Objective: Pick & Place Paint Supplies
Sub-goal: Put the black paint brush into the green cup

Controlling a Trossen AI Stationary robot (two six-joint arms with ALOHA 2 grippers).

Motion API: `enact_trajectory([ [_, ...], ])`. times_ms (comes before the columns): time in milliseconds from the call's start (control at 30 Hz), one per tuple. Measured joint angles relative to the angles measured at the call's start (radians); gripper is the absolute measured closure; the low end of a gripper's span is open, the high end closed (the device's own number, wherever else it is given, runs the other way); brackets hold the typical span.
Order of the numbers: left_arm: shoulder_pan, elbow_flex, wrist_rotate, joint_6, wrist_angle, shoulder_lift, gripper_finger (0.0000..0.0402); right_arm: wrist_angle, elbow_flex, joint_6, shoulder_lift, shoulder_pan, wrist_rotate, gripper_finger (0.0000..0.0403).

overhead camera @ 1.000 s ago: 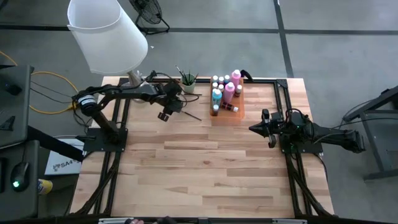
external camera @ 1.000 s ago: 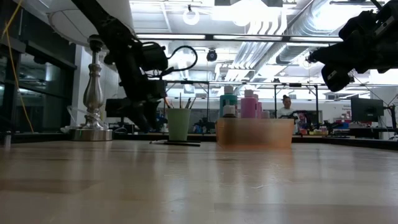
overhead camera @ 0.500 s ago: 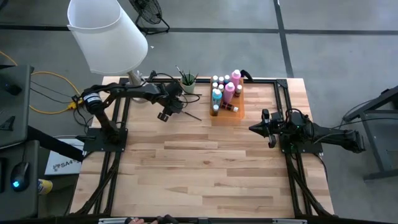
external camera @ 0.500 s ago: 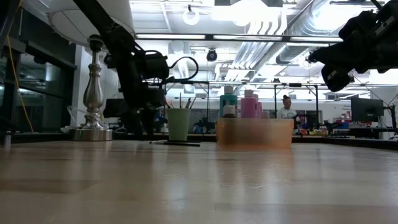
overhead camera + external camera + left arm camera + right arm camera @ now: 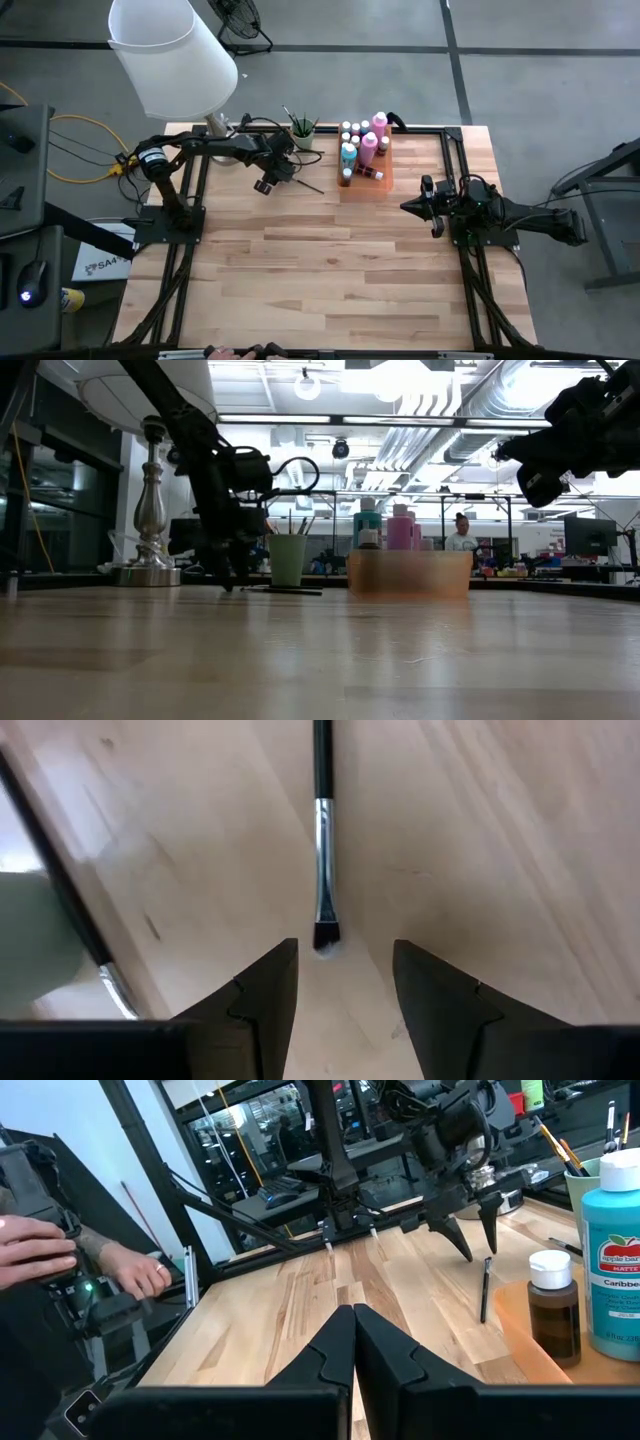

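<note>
Paintbrush [image 5: 322, 830]: thin, dark-handled, silver-ferruled

A: Left wrist view: paintbrush [image 5: 322, 840] handle runs off the frame edge; a second brush [image 5: 75, 920] is cut off at both ends; pale cup [image 5: 35, 935] only a blurred sliver.

B: Low view: tray [image 5: 410, 573] is hazy, bottles [image 5: 388, 526] behind it show tops only; loose brush there too thin to read; high view: bottle labels too small.
</note>
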Motion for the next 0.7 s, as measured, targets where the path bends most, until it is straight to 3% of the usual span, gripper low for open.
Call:
enact_trajectory([
  [367, 0.01, 0.0, 0.021, 0.002, 0.003, 0.013, 0.0244, 0.0, 0.0, 0.0, 0.0, 0.0, 0.0, 0.0401],
  [700, 0.011, 0.0, 0.052, 0.009, -0.007, 0.023, 0.0315, 0.0, 0.0, 0.0, 0.0, 0.0, 0.0, 0.0401],
])
